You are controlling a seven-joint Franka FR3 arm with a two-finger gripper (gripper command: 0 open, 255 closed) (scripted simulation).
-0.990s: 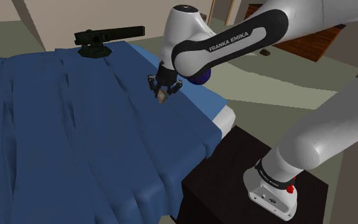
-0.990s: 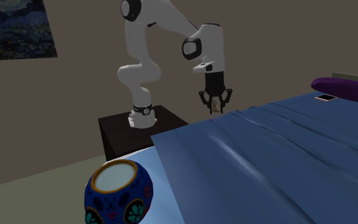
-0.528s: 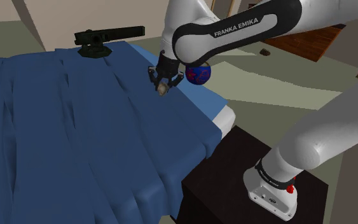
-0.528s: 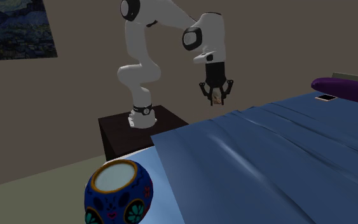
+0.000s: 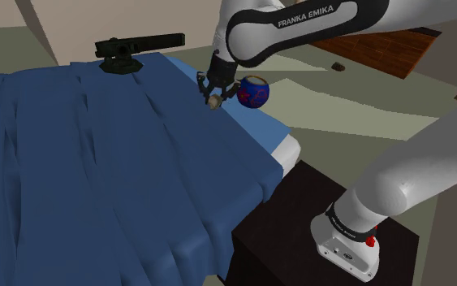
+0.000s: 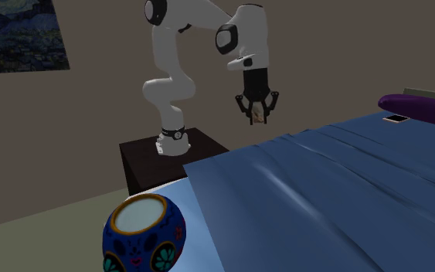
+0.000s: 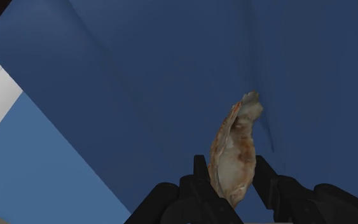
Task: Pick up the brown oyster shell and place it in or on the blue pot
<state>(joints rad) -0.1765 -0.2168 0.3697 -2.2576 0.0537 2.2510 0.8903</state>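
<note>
Tool point(image 6: 257, 116) clamped on brown-and-cream oyster shell point(image 7: 234, 149); shell sits edge-on between the fingers, raised clear above the dark blue blanket point(image 5: 97, 171) of the bed; round blue pot point(image 6: 144, 232), yellow rim, patterned sides, upright at the bed's edge; well apart from tool in second exterior view; in shoulder view it appears just beside the tool

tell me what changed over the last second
The gripper, shut on the oyster shell, lifted it higher above the blue bedspread, drifting toward the blue pot in the shoulder view. The grip held; the pot and the black object stayed put.
</note>
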